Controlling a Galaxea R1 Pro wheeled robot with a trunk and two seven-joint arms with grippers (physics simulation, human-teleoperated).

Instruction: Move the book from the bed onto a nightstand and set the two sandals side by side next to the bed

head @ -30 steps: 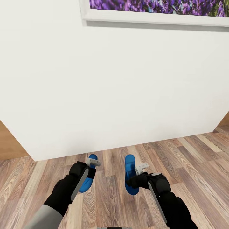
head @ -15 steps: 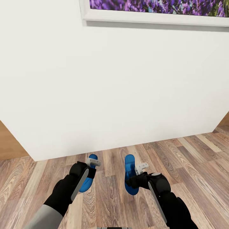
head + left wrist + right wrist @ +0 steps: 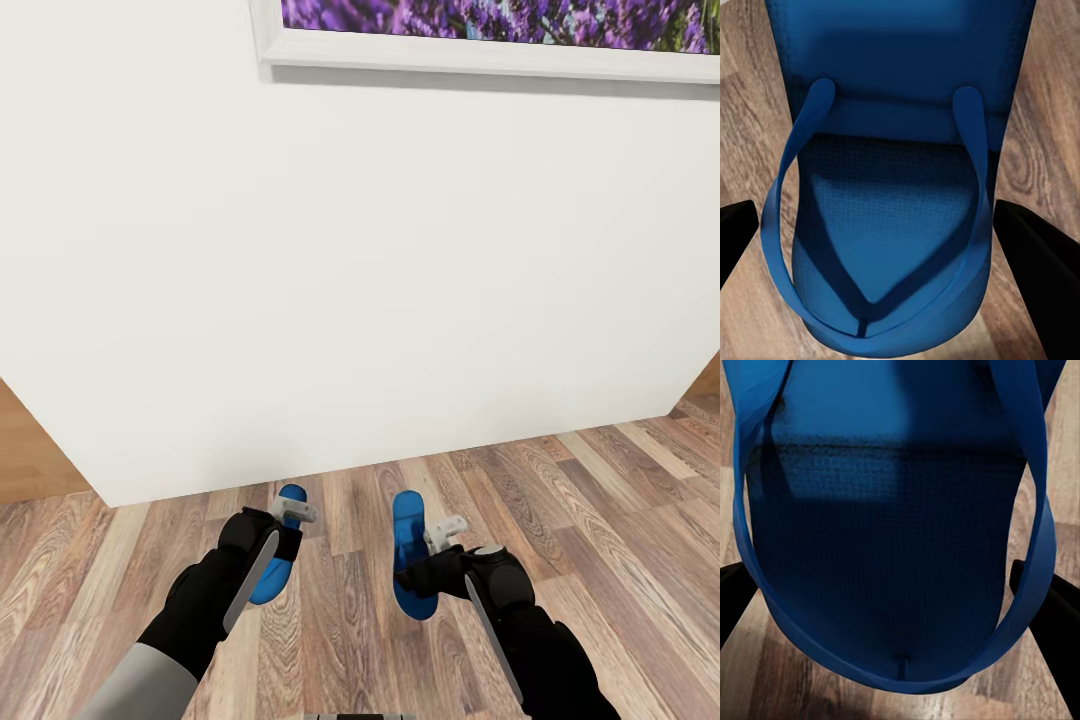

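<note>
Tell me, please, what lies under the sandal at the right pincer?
Wood-plank floor shows around the right sandal; its near end is covered by the right pincer, and whether it touches the floor is unclear.

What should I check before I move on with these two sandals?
1. Left sandal sits between the left gripper fingers: ok; actual pinch: cannot tell.
2. Right sandal sits between the right gripper fingers: ok; contact: cannot tell.
3. Sandals roughly parallel, a strip of wood floor between them: ok.
4. Bed within sight for placing: not ok; ahead is a white wall.
5. Sandals lifted or resting on the floor: cannot tell.
</note>
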